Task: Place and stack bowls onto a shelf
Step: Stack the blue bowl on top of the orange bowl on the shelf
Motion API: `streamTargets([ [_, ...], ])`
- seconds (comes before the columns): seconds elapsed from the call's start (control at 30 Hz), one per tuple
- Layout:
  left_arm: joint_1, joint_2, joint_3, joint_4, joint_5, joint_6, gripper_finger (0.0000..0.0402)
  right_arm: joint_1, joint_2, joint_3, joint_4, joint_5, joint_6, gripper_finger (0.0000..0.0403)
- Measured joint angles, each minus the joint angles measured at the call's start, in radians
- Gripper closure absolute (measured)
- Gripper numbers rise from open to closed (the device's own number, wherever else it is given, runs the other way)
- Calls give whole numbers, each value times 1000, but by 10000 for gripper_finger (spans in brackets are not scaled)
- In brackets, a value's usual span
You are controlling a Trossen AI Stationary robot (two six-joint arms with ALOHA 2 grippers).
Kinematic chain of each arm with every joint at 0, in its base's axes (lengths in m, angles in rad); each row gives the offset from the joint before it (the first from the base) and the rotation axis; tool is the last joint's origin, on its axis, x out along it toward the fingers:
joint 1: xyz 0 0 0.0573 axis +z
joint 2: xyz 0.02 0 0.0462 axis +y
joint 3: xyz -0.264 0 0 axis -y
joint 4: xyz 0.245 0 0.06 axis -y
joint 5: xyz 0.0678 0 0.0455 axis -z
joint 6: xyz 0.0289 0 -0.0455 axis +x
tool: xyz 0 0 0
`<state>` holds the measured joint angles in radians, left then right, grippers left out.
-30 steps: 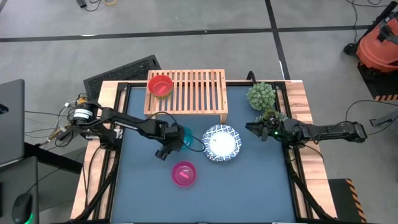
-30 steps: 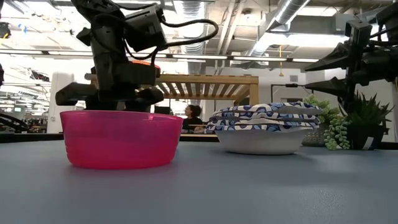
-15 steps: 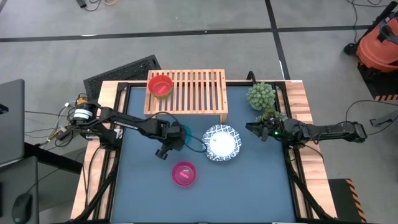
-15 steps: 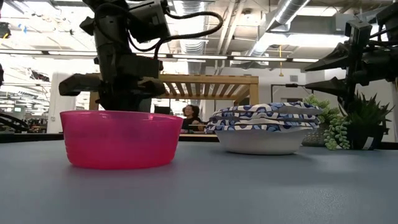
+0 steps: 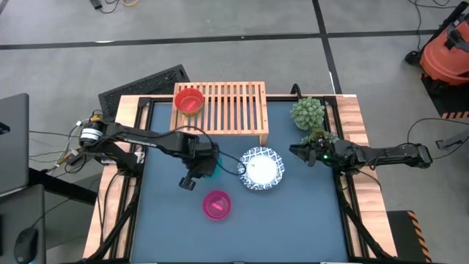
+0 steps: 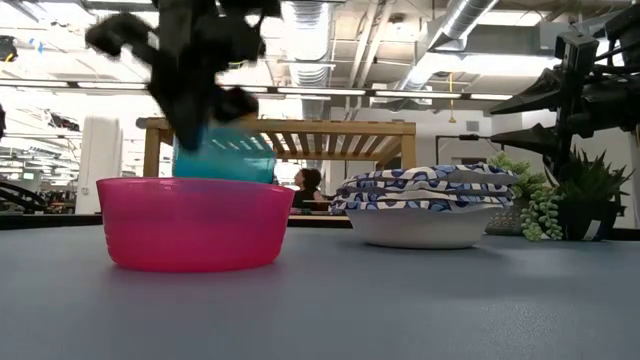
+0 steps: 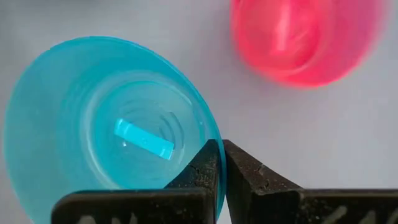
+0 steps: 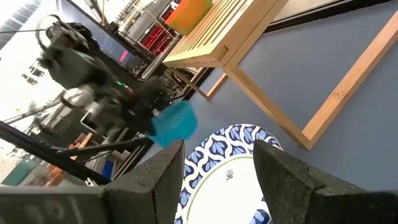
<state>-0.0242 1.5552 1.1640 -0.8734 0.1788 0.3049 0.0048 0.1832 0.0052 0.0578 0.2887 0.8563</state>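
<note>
We hold the teal bowl (image 7: pixel 106 115) in our left gripper (image 7: pixel 221 163), whose two fingers are pressed together on the rim, one inside and one outside the wall. In the low view the bowl (image 6: pixel 223 155) hangs in the air above the table, so we judge that we are carrying it. This pinch at the rim keeps the inside of the bowl free, which should help when we nest it into another bowl.

From above, the left gripper (image 5: pixel 203 163) is in the middle of the table, between the shelf (image 5: pixel 227 110) at the far side and the magenta bowl (image 5: pixel 218 204) nearer to us. The red bowl (image 5: pixel 189 100) already sits on the left end of the shelf, probably the place where the teal one must go. The blue-patterned white bowls (image 5: pixel 261 168) are stacked just to the right of our left gripper.

Our right gripper (image 5: pixel 300 152) waits at the right side, beside a small plant (image 5: pixel 308 112), with its fingers (image 8: pixel 283 180) spread apart and empty.
</note>
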Motion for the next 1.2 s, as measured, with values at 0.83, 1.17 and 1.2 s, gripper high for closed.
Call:
streamTargets([
  [0.83,131,-280,480,-201,-766,-106,401,1,0,0,0,0,-18,184],
  [1.17,349,-143,479,-335,-611,23,401,1,0,0,0,0,-17,184],
  [1.2,363,-126,479,-344,-580,51,401,1,1,0,0,0,-17,184],
])
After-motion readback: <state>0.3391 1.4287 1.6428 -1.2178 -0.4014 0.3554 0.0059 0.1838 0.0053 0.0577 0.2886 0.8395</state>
